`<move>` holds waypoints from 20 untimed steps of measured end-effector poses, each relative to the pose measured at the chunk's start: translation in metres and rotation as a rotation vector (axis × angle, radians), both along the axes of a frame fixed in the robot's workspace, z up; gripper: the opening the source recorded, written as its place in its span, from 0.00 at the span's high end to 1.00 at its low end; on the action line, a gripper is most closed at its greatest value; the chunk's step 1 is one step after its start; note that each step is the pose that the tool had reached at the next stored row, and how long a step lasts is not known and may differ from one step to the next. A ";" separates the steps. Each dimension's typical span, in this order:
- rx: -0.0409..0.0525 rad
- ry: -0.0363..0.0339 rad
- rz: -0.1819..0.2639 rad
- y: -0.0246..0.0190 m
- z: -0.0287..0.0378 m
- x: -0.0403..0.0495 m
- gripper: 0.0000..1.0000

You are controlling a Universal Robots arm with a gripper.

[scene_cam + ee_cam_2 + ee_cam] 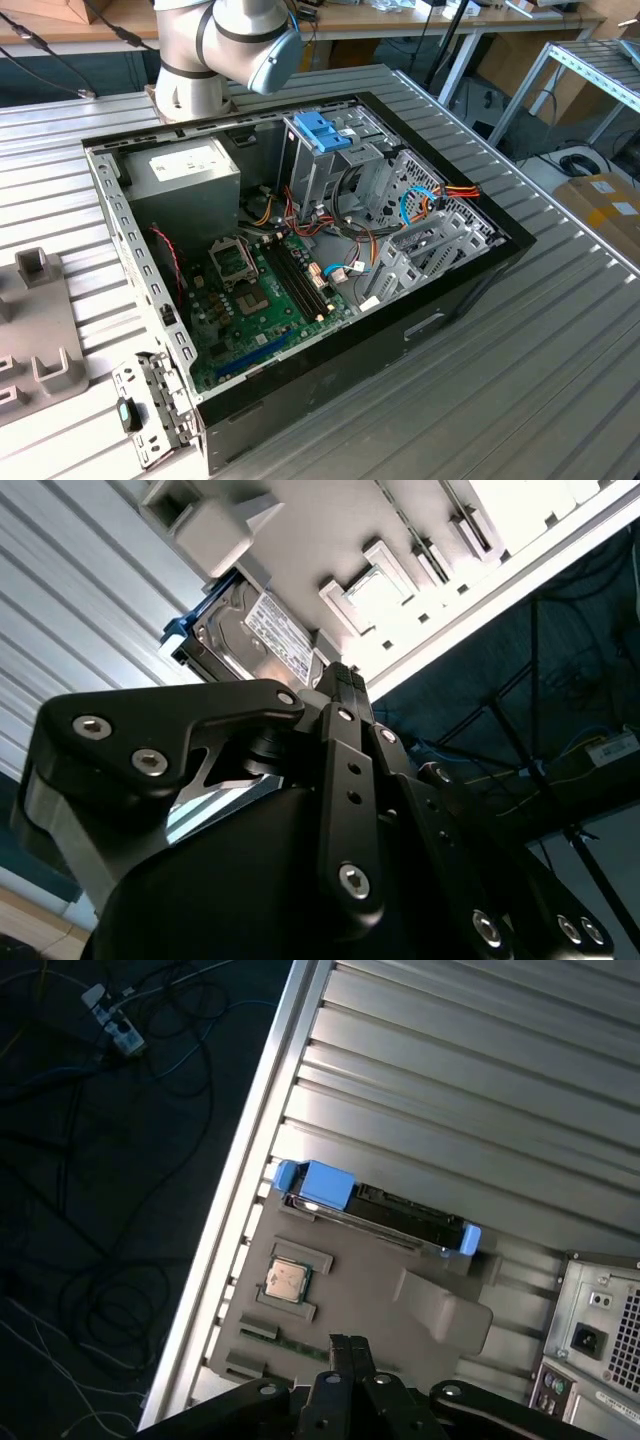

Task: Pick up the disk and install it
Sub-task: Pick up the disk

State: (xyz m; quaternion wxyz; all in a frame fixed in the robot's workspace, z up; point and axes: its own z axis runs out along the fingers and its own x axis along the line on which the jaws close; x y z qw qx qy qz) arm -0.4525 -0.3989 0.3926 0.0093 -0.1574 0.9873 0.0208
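The disk point(385, 1213) is a silver-grey drive in a light-blue carrier frame. It stands on edge in a slot of a grey fixture plate point(370, 1295) near the table's edge. In the second wrist view the white label on the disk point(268, 640) faces the camera. My gripper point(347, 1344) hovers over the fixture plate a short way from the disk, touching nothing. Its two black fingers point(352, 695) are pressed together and shut on nothing.
An open computer case point(300, 250) lies on the slatted metal table point(540, 370). It holds a motherboard, a grey power supply box point(185, 170) and a drive cage with a bare blue bracket point(322, 130). A processor chip point(287, 1280) sits on the fixture. Cables lie on the floor beyond the table's edge.
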 end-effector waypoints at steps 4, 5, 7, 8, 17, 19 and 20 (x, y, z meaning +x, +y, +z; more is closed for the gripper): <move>0.0000 0.0000 0.017 0.0000 0.0000 0.0000 0.90; 0.0000 0.0000 0.021 0.0000 0.0000 0.0000 0.90; 0.0000 0.0000 0.028 0.0000 0.0000 0.0000 0.90; 0.0000 0.0000 0.031 0.0000 0.0000 0.0000 0.90; 0.0000 0.0000 0.071 0.0000 0.0000 0.0000 0.90; 0.0000 0.0000 0.083 0.0000 0.0000 0.0000 0.90; 0.0000 0.0000 0.087 0.0000 0.0000 0.0000 0.90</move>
